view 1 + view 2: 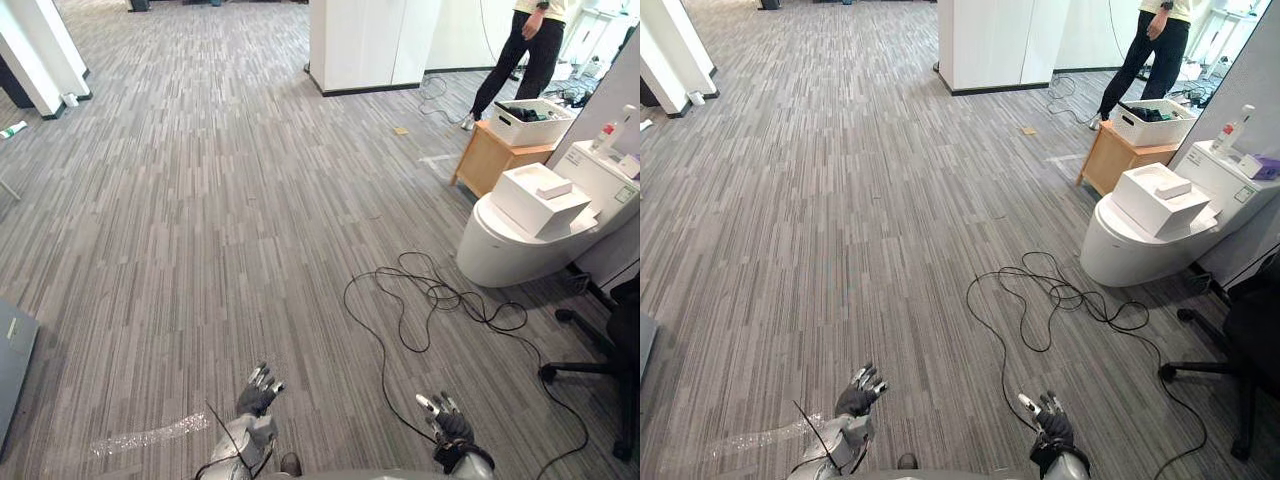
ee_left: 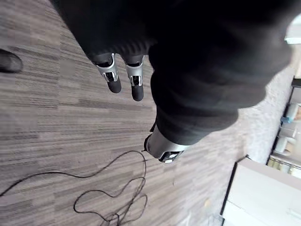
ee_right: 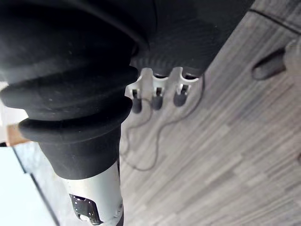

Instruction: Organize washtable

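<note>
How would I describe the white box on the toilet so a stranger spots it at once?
Look right, to the white toilet beside the low wooden cabinet. On its closed lid sits a square white box with a small white block on top. Unlike the white bin on the cabinet, it holds nothing dark.

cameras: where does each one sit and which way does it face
Left eye view: on the head, looking down over striped carpet to a toilet; left hand and right hand low in front.
Right eye view: beside it, same scene.
Left wrist view: along the left hand's straight fingers, at carpet.
Right wrist view: along the right hand's fingers, at carpet.
All share the carpet.
</note>
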Robot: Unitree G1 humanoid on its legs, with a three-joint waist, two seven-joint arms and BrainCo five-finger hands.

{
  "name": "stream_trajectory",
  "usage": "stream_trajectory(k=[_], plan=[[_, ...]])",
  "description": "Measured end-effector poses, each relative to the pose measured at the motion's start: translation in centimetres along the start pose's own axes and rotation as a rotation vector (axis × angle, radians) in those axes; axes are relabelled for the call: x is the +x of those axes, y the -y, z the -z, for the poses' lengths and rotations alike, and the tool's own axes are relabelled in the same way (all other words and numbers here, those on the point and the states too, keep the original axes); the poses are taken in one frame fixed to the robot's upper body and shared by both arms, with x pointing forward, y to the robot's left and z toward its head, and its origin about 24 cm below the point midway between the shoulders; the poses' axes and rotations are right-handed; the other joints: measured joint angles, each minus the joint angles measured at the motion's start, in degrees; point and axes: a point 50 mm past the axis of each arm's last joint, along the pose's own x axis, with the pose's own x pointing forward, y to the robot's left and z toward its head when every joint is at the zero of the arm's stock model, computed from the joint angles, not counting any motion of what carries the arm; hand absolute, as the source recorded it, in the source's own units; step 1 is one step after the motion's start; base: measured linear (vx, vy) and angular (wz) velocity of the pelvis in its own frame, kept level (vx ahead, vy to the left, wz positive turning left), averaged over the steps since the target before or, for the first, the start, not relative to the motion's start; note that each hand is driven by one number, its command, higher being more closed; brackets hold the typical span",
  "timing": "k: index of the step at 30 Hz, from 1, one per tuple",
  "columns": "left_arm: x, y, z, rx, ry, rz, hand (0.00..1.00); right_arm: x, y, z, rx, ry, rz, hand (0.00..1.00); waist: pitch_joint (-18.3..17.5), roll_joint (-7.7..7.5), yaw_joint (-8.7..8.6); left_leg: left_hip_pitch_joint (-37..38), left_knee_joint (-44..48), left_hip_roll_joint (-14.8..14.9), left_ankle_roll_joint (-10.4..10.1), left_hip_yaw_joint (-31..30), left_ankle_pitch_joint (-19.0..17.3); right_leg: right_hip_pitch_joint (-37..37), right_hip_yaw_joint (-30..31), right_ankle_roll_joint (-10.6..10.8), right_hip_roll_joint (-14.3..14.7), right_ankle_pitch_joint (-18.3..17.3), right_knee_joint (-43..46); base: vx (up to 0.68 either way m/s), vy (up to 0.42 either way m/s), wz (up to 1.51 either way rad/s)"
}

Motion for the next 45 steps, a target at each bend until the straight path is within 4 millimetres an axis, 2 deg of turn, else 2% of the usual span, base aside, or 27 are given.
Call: stream_trajectory(k=[7,13,16,17,18,19,20,22,23,24,25,27,29,30,31,33,34,35,36,37,38,39,40,41,42,44,45], plan=[[0.0,-0.1,0.5,-0.003,-0.013,-0.020,0.00,0.3,-0.5,0.7,-0.012,-0.023,0.004,0.00,0.2,-0.42,-0.05,-1.5,0.0,-0.5,0.3,0.1,-0.3,-0.9,1.2,0.3,-0.1,0.1,-1.3,0.05,0.008,0.00],[0.4,-0.1,0.3,0.024,-0.009,-0.027,0.00,1.3,-1.2,-0.1,-0.043,-0.019,-0.001,0.00,2.2,-0.70,0.10,-2.3,0.5,-1.0,0.9,0.7,-0.5,-1.0,1.5,0.9,-0.2,1.0,-2.2,0.08,-0.001,-0.04],[0.6,0.1,-0.1,0.043,0.003,-0.020,0.00,2.0,-2.0,-1.1,-0.041,0.004,-0.017,0.00,4.0,-1.69,1.42,-4.3,5.9,-1.0,1.1,1.8,-4.3,-1.2,3.0,1.2,-0.6,0.9,-1.9,0.06,0.028,-0.20],[0.6,0.2,-0.1,0.042,0.003,-0.016,0.00,2.1,-2.0,-1.6,-0.032,0.022,-0.014,0.00,4.2,-1.69,1.55,-6.4,10.2,-0.9,1.2,1.8,-7.3,-1.8,3.1,1.9,-1.1,0.2,-1.0,0.05,0.039,-0.06],[0.6,0.3,-0.1,0.044,0.004,-0.014,0.00,2.2,-1.9,-1.9,-0.028,0.035,-0.009,0.00,4.4,-1.49,1.33,-7.9,13.4,-1.0,1.6,1.8,-9.5,-2.4,3.1,2.4,-1.6,-0.9,0.6,0.05,0.066,0.10],[0.7,0.3,-0.2,0.047,0.007,-0.013,0.00,2.2,-1.6,-2.0,-0.029,0.036,-0.001,0.00,5.2,-1.12,1.34,-9.9,18.7,-0.9,2.4,1.5,-13.5,-3.1,2.9,3.7,-2.5,-3.7,5.2,0.05,0.063,0.17],[0.7,0.3,-0.3,0.053,0.009,-0.011,0.00,2.2,-1.2,-2.0,-0.037,0.034,0.009,0.00,5.7,-0.95,1.35,-9.9,20.2,-0.9,2.7,1.3,-14.7,-3.6,2.9,4.3,-2.8,-4.4,7.8,0.07,0.099,0.21],[0.8,0.3,-0.4,0.080,0.011,-0.010,0.00,2.1,-0.4,-1.7,-0.053,0.014,0.031,0.00,7.1,0.00,1.23,-9.7,23.2,-0.5,3.5,0.0,-17.0,-8.3,3.8,4.2,-2.5,-3.9,20.4,0.09,0.109,0.25],[0.8,0.0,-0.6,0.091,0.016,-0.015,0.00,1.9,-0.3,-1.4,-0.045,0.009,0.034,0.00,8.1,0.65,1.27,-8.0,24.0,-0.1,4.0,-0.8,-18.2,-13.4,5.0,3.9,-2.0,-0.8,31.9,0.17,0.116,0.24],[0.9,-0.1,-0.7,0.092,0.015,-0.019,0.00,2.0,-0.2,-1.8,-0.055,0.028,0.031,0.00,9.2,1.11,1.23,-7.3,24.8,0.6,4.4,-1.4,-19.1,-16.6,5.6,3.5,-0.7,-2.0,37.2,0.22,0.114,0.23],[1.0,-0.8,-0.8,0.111,0.008,-0.035,0.00,2.0,-0.2,-1.8,-0.060,0.027,0.031,0.00,9.5,0.71,1.45,-6.5,25.0,1.4,4.4,-1.9,-20.0,-19.1,5.4,2.6,0.7,-5.0,37.0,0.19,0.072,0.20],[1.1,-1.3,-0.9,0.131,0.002,-0.047,0.00,2.0,-0.1,-1.6,-0.060,0.023,0.035,0.00,9.8,-0.09,1.33,-5.5,24.9,2.0,4.1,-2.9,-21.4,-22.0,2.5,2.3,2.2,-5.1,30.0,0.22,0.045,0.19],[1.3,-1.2,-0.8,0.133,-0.013,-0.046,0.00,1.9,0.5,-1.3,-0.066,0.008,0.052,0.00,9.9,-0.23,0.48,-4.4,24.6,2.1,3.1,-3.9,-22.9,-23.4,0.8,2.3,3.3,-3.0,18.1,0.30,0.014,0.25],[1.3,-1.1,-0.6,0.135,-0.020,-0.042,0.00,1.8,1.0,-0.8,-0.070,-0.018,0.070,0.00,10.0,-0.39,-0.12,-2.5,23.5,1.6,1.9,-4.5,-23.8,-23.4,0.3,2.4,3.7,0.1,9.9,0.42,-0.021,0.25],[1.3,-1.0,-0.5,0.149,-0.025,-0.031,0.00,1.7,1.2,-0.4,-0.051,-0.029,0.082,0.00,10.1,-0.53,-0.24,0.4,21.4,0.8,1.2,-4.9,-24.4,-23.6,-0.2,2.0,3.7,2.5,3.8,0.47,-0.034,0.23],[1.5,-0.7,-0.5,0.167,-0.028,-0.014,0.00,1.8,1.4,-0.8,-0.049,-0.020,0.080,0.00,10.0,-0.36,-1.17,4.3,18.6,0.0,0.0,-6.5,-25.6,-24.9,-0.3,1.1,3.5,3.0,2.3,0.59,-0.116,0.62],[1.6,-0.6,-0.5,0.172,-0.033,-0.010,0.00,1.8,1.3,-1.1,-0.046,-0.007,0.066,0.00,9.6,0.36,-2.49,6.2,17.6,1.1,-1.2,-8.4,-27.0,-26.2,-0.7,-1.2,3.8,3.3,6.6,0.66,-0.204,1.03],[1.6,-0.5,-0.4,0.170,-0.036,-0.002,0.00,1.7,1.5,-1.0,-0.045,-0.007,0.063,0.00,9.2,1.29,-2.91,7.0,17.8,2.4,-2.6,-9.5,-27.9,-26.5,-1.5,-3.0,4.6,4.1,9.1,0.75,-0.267,1.18],[1.6,-0.5,-0.3,0.169,-0.045,0.006,0.00,1.7,1.5,-1.3,-0.052,-0.001,0.055,0.00,8.5,1.84,-3.39,6.1,23.8,4.6,-4.4,-10.6,-28.7,-25.8,-3.4,-6.0,6.0,6.9,13.2,0.64,-0.247,0.70],[1.7,-0.3,-0.2,0.159,-0.051,0.006,0.00,1.9,1.6,-1.7,-0.056,0.009,0.054,0.00,8.6,3.13,-2.75,4.4,28.7,6.2,-5.2,-10.4,-28.5,-25.8,-4.1,-6.7,7.1,5.5,15.3,0.80,-0.314,0.47],[1.7,-0.3,0.0,0.127,-0.063,0.006,0.00,2.0,1.8,-2.1,-0.080,0.012,0.047,0.00,8.3,4.53,-1.73,-0.3,39.7,8.6,-7.4,-9.7,-23.9,-25.0,-5.2,-8.4,8.7,2.7,17.5,0.95,-0.409,-0.06],[1.6,0.1,0.3,0.093,-0.074,0.014,0.00,2.2,1.6,-2.6,-0.100,0.013,0.030,0.00,8.4,5.26,-1.59,-4.1,49.9,10.2,-3.7,-8.5,-14.1,-22.0,-5.1,-10.0,10.3,0.7,17.2,0.95,-0.390,-0.18],[1.4,0.1,0.7,0.078,-0.085,0.012,0.00,2.2,1.3,-2.4,-0.117,0.005,0.018,0.00,8.4,5.56,-1.51,-5.8,54.4,11.2,-3.3,-8.0,-7.4,-19.4,-4.6,-10.7,11.3,0.0,15.7,0.94,-0.373,-0.48],[1.2,0.2,1.1,0.073,-0.096,0.014,0.00,2.2,1.6,-2.4,-0.147,-0.005,0.020,0.00,8.5,5.96,-1.14,-8.7,63.6,13.6,-2.4,-6.5,-8.0,-14.5,-3.0,-11.5,13.1,-0.5,13.2,0.76,-0.275,-0.50],[1.6,0.3,0.5,0.079,-0.079,0.019,0.00,2.2,1.6,-2.1,-0.154,-0.019,0.020,0.00,8.9,5.36,-1.04,-11.0,70.4,14.9,-0.8,-4.6,-10.6,-9.2,-1.5,-12.2,13.8,-0.9,11.1,0.74,-0.261,-0.40],[1.8,0.6,-0.3,0.073,-0.050,0.030,0.00,2.1,1.7,-1.3,-0.197,-0.062,0.022,0.00,9.6,3.91,-0.83,-13.8,73.7,14.2,0.4,-2.4,-14.5,-1.4,1.5,-12.5,13.5,-1.1,8.3,0.69,-0.180,-0.24],[1.8,0.9,-0.8,0.054,-0.025,0.038,0.00,2.2,1.8,-1.3,-0.213,-0.073,0.026,0.00,9.9,3.34,-0.43,-17.0,72.0,12.7,0.2,-1.5,-16.5,2.5,2.8,-12.9,12.9,-1.4,6.9,0.65,-0.114,-0.33]])
